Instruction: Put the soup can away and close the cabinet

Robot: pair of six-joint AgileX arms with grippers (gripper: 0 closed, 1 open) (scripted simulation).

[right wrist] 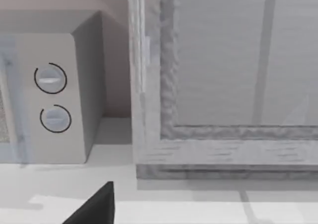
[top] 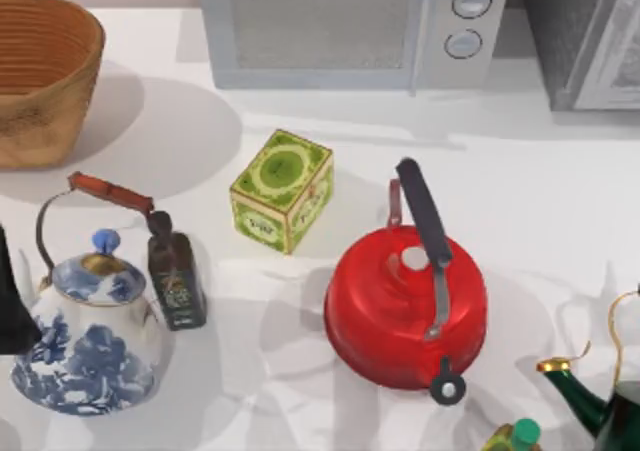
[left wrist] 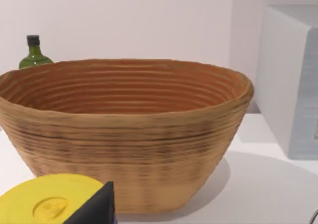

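Note:
The soup can is out of view. The cabinet point(top: 585, 36) stands at the table's far right corner, grey and speckled, with a pale framed panel door point(right wrist: 233, 70). I cannot tell whether that door is fully closed. A dark part of my right gripper point(right wrist: 94, 206) pokes into the right wrist view, short of the cabinet's base. My left arm point(top: 10, 301) is a dark shape at the left edge of the top view. A dark part of my left gripper point(left wrist: 97, 206) sits in front of a wicker basket point(left wrist: 124, 129).
A white microwave point(top: 350, 26) with two dials stands left of the cabinet. On the table are a green tea tin point(top: 282, 191), a red kettle point(top: 407, 306), a blue-and-white teapot point(top: 88, 336), a dark bottle point(top: 175, 276), a green teapot point(top: 600, 401) and a yellow lid point(left wrist: 49, 201).

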